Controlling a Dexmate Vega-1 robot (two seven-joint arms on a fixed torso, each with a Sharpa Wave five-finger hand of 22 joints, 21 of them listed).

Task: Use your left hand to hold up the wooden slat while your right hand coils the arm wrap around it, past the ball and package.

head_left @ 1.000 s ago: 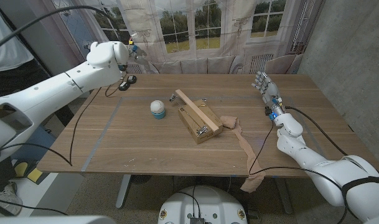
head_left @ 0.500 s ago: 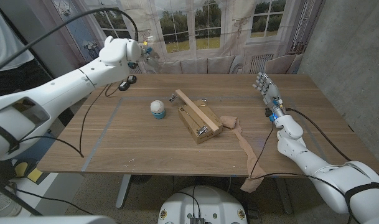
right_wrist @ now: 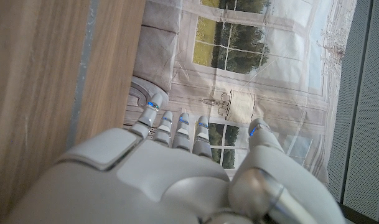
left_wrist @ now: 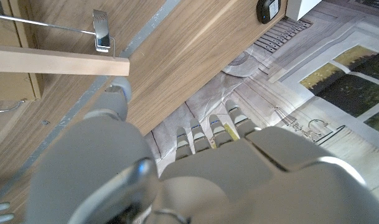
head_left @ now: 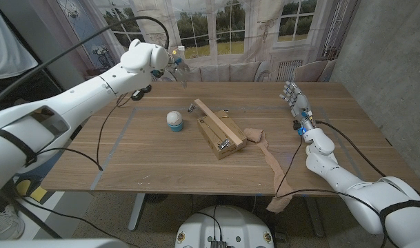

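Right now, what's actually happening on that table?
Nothing is held yet. The left hand is raised over the table's far left edge, fingers apart, short of the wooden slat, which lies across the package beside the ball. The right hand stands open at the right. The arm wrap trails off the near edge.

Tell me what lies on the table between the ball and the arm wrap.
In the head view, the package with the wooden slat across it lies between the ball and the arm wrap.
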